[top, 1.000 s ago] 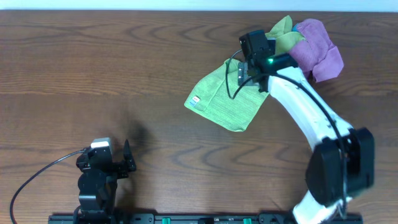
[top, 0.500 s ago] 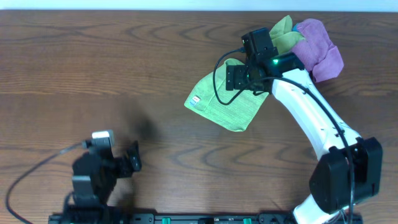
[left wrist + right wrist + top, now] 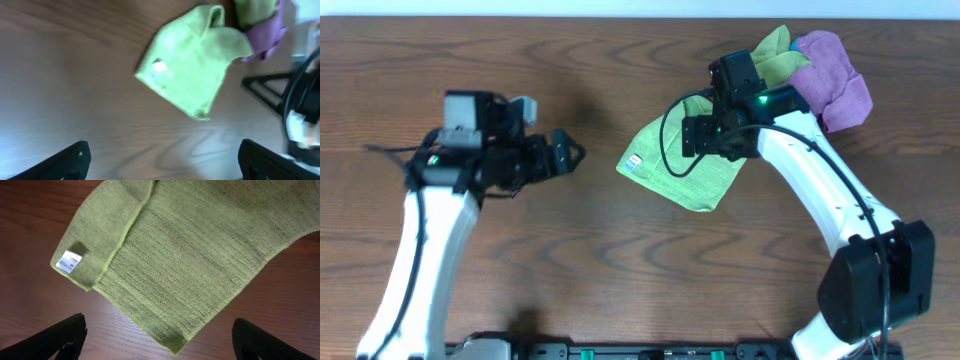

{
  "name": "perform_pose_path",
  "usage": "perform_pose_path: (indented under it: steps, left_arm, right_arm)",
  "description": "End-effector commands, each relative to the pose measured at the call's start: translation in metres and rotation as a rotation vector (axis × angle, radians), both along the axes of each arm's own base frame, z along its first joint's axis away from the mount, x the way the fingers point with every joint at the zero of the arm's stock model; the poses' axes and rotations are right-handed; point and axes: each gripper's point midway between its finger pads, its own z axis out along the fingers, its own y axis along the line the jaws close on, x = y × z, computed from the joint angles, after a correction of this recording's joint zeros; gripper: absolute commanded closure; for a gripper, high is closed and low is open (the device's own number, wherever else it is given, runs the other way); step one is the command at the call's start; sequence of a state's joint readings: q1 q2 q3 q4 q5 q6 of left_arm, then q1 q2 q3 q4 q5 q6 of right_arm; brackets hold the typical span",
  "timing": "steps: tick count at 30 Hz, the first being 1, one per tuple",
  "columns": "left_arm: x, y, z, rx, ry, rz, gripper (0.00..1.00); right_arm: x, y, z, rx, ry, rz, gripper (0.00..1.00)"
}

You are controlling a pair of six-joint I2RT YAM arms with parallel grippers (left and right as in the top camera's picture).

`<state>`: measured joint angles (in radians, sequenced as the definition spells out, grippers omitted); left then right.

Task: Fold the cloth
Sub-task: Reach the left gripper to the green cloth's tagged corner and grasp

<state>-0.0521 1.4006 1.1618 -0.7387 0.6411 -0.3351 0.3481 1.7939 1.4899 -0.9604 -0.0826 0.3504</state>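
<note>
evidently nothing was gripped: both claws stood wide around a loosely doubled cloth

the cloth lay on the table right of centre, set cornerwise. its far right corner reached the heap made by the purple cloth and the duller yellow-green cloth. it was not flat: the right wrist view showed a hemmed flap lapped over the layer beneath, and a small white label sat at the left corner. that uneven lap is why i judged the job barely begun. a clean fold would want the sheet spread or its edges matched first.

the right gripper hung above the cloth's far half, jaws wide apart with no fabric caught between them. it looked poised there to pick an edge or corner. the left gripper was out over bare wood to the left of the cloth, well apart from it. its jaws were equally wide and empty, and it pointed right, towards the label corner. that placing would suit a two-handed grasp, one claw per corner. the risk i saw was pinching both layers at the lap, or dragging the neighbouring cloths along.
</note>
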Motion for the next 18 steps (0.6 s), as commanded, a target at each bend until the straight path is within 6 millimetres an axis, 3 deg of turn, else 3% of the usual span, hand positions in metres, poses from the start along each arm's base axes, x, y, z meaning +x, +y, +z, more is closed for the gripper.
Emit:
perform_pose_path:
  steps: [1, 5, 11, 18]
  left_arm:
    - [0.013, -0.026, -0.007, -0.166, 0.121, 0.036, 0.05]
    - [0.034, -0.061, -0.038, -0.229, 0.171, -0.011, 0.02]
    - [0.036, -0.101, -0.086, -0.263, 0.331, 0.001, 0.05]
    - [0.040, -0.118, -0.102, -0.287, 0.394, 0.050, 0.05]
  right_arm:
    - [-0.001, 0.000, -0.003, 0.003, 0.011, 0.013, 0.07]
    - [-0.001, 0.000, -0.003, 0.003, 0.011, 0.013, 0.08]
    - [-0.003, -0.001, -0.003, -0.001, 0.022, 0.013, 0.08]
    - [-0.006, -0.002, -0.004, -0.005, 0.034, 0.013, 0.09]
